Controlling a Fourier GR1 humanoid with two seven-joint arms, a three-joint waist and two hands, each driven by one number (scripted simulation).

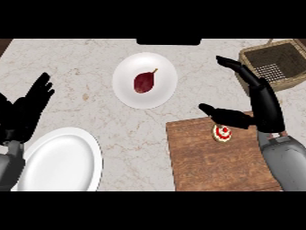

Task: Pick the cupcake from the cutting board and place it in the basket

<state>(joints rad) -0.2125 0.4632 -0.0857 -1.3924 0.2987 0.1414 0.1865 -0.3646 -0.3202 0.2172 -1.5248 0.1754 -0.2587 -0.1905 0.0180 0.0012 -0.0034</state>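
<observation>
A small cupcake [222, 133] with white icing and a red top sits on the brown wooden cutting board [212, 166] at the lower right. My right hand [266, 108] hovers just above and right of it, open, thumb stretched left over the board's far edge, fingers pointing up and left, past the basket's left side. The woven basket [294, 77] stands at the far right, tilted, with a dark inside and a pale mesh patch. My left hand [19, 110] rests open at the left edge, fingers up.
A white plate [125, 81] with a dark red fruit [145, 82] lies at the counter's middle back. A larger bare white plate [61, 161] lies at the lower left, beside my left forearm. A dark object [168, 41] sits at the back edge.
</observation>
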